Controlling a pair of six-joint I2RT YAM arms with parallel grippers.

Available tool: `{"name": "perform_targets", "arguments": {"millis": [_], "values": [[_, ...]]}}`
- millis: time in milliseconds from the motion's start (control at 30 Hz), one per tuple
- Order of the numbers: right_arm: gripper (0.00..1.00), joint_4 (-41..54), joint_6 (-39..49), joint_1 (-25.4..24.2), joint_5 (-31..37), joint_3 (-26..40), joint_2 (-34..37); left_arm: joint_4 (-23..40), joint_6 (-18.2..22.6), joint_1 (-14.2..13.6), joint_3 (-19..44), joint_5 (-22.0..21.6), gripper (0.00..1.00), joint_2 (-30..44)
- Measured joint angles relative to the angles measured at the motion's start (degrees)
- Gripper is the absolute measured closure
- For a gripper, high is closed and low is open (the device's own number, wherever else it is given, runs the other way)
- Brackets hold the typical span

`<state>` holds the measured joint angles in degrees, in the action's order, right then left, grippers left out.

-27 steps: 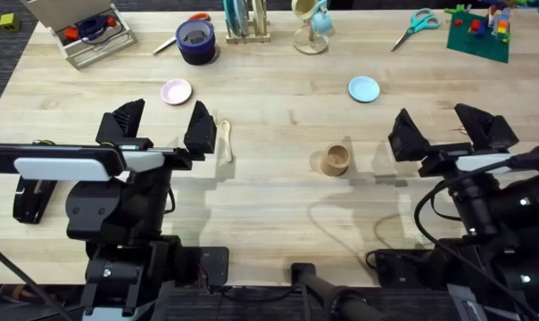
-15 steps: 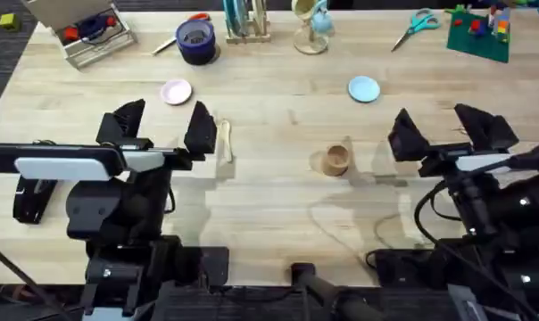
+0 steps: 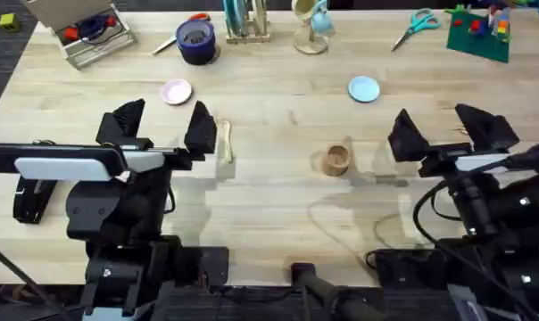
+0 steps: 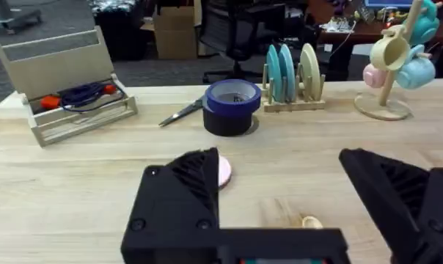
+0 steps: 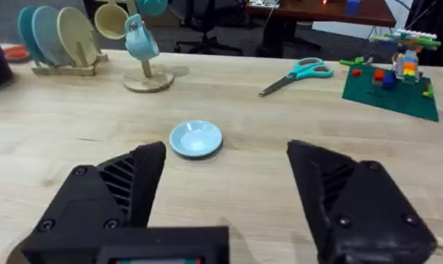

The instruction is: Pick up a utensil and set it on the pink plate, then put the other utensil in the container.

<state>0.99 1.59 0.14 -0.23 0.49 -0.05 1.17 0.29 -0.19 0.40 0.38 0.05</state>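
Nothing has been picked up yet. The left gripper (image 3: pixel 162 125) hangs with its fingers spread wide and empty, the pale utensil (image 3: pixel 224 139) lying just beside its inner finger, the pink plate (image 3: pixel 176 92) a short reach beyond. The right gripper (image 3: pixel 443 129) waits equally spread near the container (image 3: pixel 337 160), perhaps for the fork, which I can't make out.

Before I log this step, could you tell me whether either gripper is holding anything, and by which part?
Nothing is held. The left gripper and right gripper are both open and empty; the utensil lies on the table.
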Motion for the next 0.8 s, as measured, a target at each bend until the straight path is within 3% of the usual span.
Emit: {"name": "perform_targets", "arguments": {"millis": [200,233,267,500,667,700,800], "values": [[0.005,5.89,1.22,0.0,-0.03,2.88,0.0,2.96,0.46,0.0,1.44,0.0,0.006,0.0],[0.005,18.04,1.22,0.0,0.0,9.69,0.04,13.78,0.66,0.0,8.53,0.0,0.008,0.02],[0.005,19.9,1.22,0.0,0.0,11.43,0.04,17.41,0.77,0.0,11.28,0.0,0.008,0.02],[0.007,34.04,1.23,0.0,0.0,28.36,2.24,38.44,0.82,0.0,31.67,0.0,0.007,1.32],[0.007,44.38,1.22,0.0,0.0,40.61,8.99,51.15,0.79,0.0,46.59,0.0,0.008,8.2],[0.007,53.84,1.22,0.0,0.0,55.07,20.15,63.9,0.82,0.0,63.52,0.0,0.007,22.36],[0.006,57.99,1.22,0.0,0.0,62.97,27.18,69.53,0.82,0.0,72.53,0.0,0.007,30.96]]}}
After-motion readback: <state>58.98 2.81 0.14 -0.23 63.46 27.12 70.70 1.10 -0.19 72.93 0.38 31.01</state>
